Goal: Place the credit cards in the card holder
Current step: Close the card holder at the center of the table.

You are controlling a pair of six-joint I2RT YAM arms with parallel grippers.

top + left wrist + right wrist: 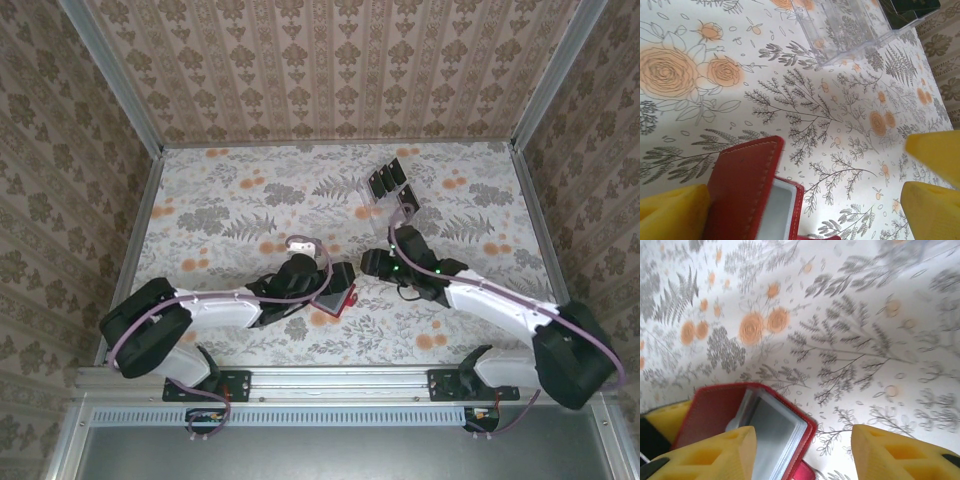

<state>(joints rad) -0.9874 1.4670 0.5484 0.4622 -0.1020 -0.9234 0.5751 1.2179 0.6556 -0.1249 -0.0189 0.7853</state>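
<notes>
The card holder [340,300], a red wallet, lies open on the flowered table below my left gripper [325,285]. In the left wrist view the card holder [740,195] stands with its red flap up, next to my left finger [670,212], and my left gripper [805,192] is wide open around it. My right gripper [802,435] is open too, just right of the card holder [775,430], whose grey sleeves show beside my left finger [710,455]. Black credit cards [388,178] stand in a clear rack at the back; one credit card [910,10] shows at the frame's top.
The clear plastic rack [366,208] stands behind the grippers and shows as the rack [850,30] ahead of the left gripper. A patterned wall [330,60] closes the back, with metal rails at the sides. My right gripper [372,262] hovers close to the left one.
</notes>
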